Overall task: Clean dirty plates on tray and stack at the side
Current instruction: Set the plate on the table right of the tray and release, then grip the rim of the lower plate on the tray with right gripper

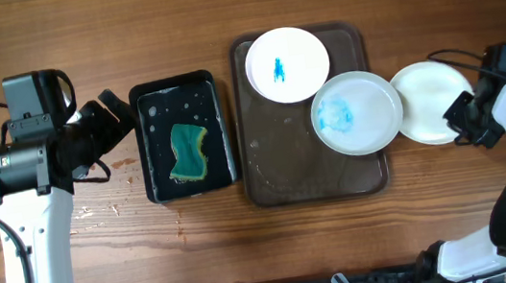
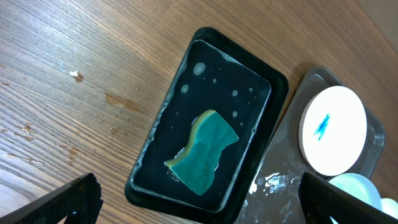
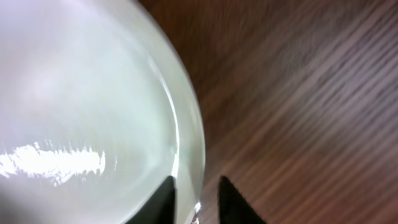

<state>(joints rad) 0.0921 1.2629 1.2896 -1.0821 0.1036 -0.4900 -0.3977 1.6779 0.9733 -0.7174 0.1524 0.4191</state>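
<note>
Here the right gripper (image 3: 196,193) has its jaws only a little apart, and the rim of the clean plate (image 3: 81,93) passes between the fingertips. A thin strip of table (image 3: 298,93) shows between this rim and the outer finger, so the jaws do not look closed on it. This plate is plain white and glossy, with a bright reflection near its edge. It lies flat on the wood, just to the right of the tray (image 1: 265,159), and the gripper is at its right edge.

The smeared plate (image 1: 356,112) carries a pale blue wash on its left half. It lies over the right rim of the tray, and its edge meets the clean plate. The marked plate (image 1: 287,65) has one small blue streak in the centre and sits in the tray's far corner, touching the smeared plate.

The left gripper (image 1: 119,117) is wide apart and holds nothing. It hangs at the left side of the black basin (image 1: 155,173), where a green sponge (image 1: 189,152) lies in water. The near half of the tray is wet and bare.
</note>
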